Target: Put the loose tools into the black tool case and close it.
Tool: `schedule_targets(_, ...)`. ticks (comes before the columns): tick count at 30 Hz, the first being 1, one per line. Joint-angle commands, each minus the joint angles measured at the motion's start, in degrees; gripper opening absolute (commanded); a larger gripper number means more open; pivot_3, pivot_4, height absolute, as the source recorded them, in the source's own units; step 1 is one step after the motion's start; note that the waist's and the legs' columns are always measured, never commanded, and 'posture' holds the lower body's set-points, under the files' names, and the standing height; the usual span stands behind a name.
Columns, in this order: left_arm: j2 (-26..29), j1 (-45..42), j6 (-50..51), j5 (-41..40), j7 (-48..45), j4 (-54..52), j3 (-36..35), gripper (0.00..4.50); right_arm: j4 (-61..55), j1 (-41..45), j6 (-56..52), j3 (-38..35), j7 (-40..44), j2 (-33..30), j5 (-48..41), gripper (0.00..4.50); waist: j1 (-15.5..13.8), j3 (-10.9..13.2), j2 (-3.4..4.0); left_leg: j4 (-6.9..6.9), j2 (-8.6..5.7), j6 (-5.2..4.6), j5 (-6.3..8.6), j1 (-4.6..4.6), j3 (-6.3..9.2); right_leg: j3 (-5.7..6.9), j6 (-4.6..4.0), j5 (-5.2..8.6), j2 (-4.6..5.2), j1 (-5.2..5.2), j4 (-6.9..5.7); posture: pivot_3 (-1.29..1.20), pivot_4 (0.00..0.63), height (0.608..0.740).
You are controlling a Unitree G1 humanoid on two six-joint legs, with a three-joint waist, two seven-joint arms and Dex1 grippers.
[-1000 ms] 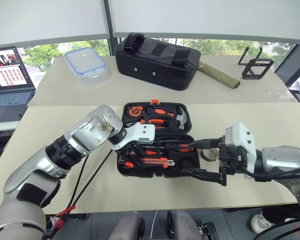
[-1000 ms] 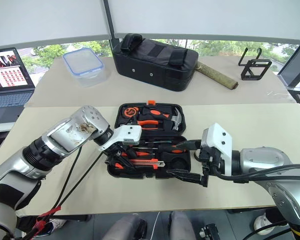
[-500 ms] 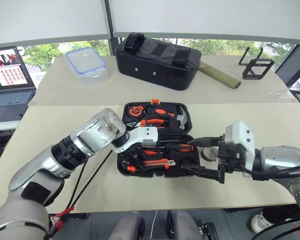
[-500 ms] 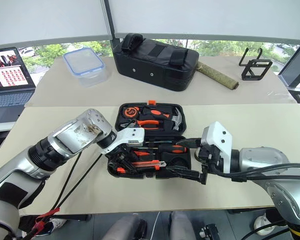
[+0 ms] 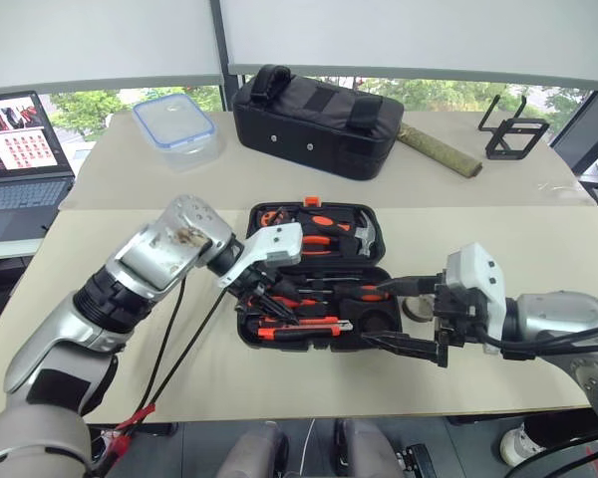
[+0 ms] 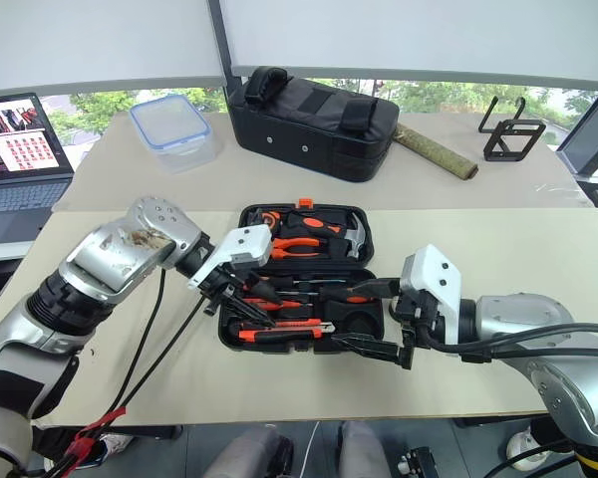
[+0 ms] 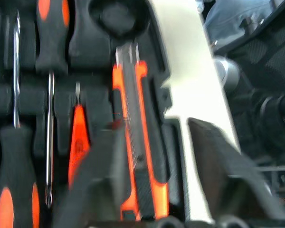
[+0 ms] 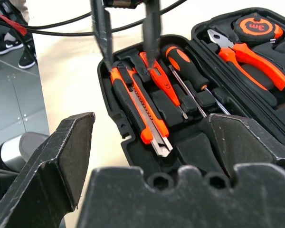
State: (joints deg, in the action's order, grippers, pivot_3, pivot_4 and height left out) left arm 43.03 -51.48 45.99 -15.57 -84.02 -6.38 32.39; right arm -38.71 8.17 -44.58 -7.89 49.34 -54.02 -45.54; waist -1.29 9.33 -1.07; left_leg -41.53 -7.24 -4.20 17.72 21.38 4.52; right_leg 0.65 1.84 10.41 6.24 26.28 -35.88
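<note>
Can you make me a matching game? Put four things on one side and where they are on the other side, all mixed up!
Things:
1. utility knife
2. pliers
3. plastic box
4. laptop

Places:
A. far table, left of the black bag
B. near half of the black tool case, along its front edge
C. far left, screen lit
D. far half of the case, beside the tape measure

Pairs: 1-B, 2-D, 3-A, 4-C

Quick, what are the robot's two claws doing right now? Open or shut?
Left gripper: open, fingers astride the utility knife, not holding it.
Right gripper: wide open, holding nothing.
</note>
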Motion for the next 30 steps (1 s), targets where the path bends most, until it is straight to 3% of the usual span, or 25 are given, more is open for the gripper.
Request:
schedule_targets(1, -0.22, 1.15, -5.13, 2.89, -0.79, -0.37, 2.11, 0.4, -0.34, 0.24, 0.9, -1.64, 0.62, -0.77, 0.07, 4.5, -0.2, 0.0, 0.0, -0.02, 0.0, 0.0, 0.0, 0.02, 0.0, 0.0, 0.0, 0.0, 0.01, -0.01, 0.01, 0.0, 0.15, 0.714)
schedule_targets(2, -0.13, 1.65, -6.06, 3.97, -0.81, -0.35, 3.18, 0.04, -0.34, 0.19, 0.87, -1.67, 0.64, -0.77, 0.09, 4.5, -0.25, 0.0, 0.0, -0.04, -0.01, -0.01, 0.0, 0.03, 0.0, 0.0, 0.0, 0.0, 0.01, -0.01, 0.01, 0.0, 0.15, 0.714)
schedule_targets(6, -1.84, 3.28, -12.78, 12.59, 3.2, 3.26, 8.3, 0.04, -0.43, 0.03, 0.61, -1.79, 0.39, -0.66, 0.05, 4.5, -0.29, 0.0, 0.0, -0.05, 0.0, -0.02, 0.01, 0.02, 0.0, -0.03, 0.0, 0.0, 0.03, -0.04, 0.02, 0.0, 0.15, 0.714)
schedule_targets(11, -3.3, 4.42, -14.9, 15.24, 3.45, 5.01, 8.45, 0.04, -0.65, -0.84, 0.64, -2.16, -0.08, -0.82, 0.67, 4.5, -1.48, -0.13, 0.14, -0.11, -0.04, -0.17, 0.1, -0.1, 0.0, -0.03, 0.06, -0.03, 0.1, -0.25, 0.05, 0.0, 0.15, 0.714)
schedule_targets(16, -2.73, 4.06, -12.5, 12.48, 2.6, 4.73, 3.56, 0.04, 0.63, -4.95, 3.04, -4.27, -0.45, -2.33, 5.78, 4.5, -1.62, -0.14, 0.14, -0.17, -0.04, -0.23, 0.13, -0.22, -0.01, 0.01, 0.13, -0.06, 0.06, -0.4, 0.03, 0.0, 0.15, 0.714)
schedule_targets(19, -2.14, 4.74, -10.51, 5.85, 1.31, 3.47, -3.91, 0.04, 2.54, -8.98, 5.26, -5.53, -0.3, -3.74, 10.86, 4.5, -1.32, -0.13, 0.13, -0.18, -0.04, -0.22, 0.12, -0.19, -0.02, -0.01, 0.13, -0.06, -0.02, -0.3, -0.04, 0.0, 0.15, 0.714)
schedule_targets(22, -1.21, 6.13, -8.88, -0.63, -0.18, 2.43, -11.24, 0.72, 4.9, -12.58, 7.76, -5.63, 0.26, -4.9, 15.44, 4.5, -0.86, -0.12, 0.11, -0.17, -0.01, -0.12, 0.07, -0.02, -0.03, -0.03, 0.12, -0.06, -0.06, -0.02, -0.15, 0.0, 0.15, 0.714)
schedule_targets(30, 0.13, 9.46, -10.04, -9.22, -1.56, 1.48, -21.35, 3.5, 11.03, -10.78, 9.25, -1.96, 0.15, -3.15, 20.1, 4.5, -0.19, -0.11, 0.11, -0.17, 0.0, -0.05, 0.03, -0.04, -0.04, -0.02, 0.1, -0.05, -0.04, -0.06, -0.06, 0.0, 0.15, 0.714)
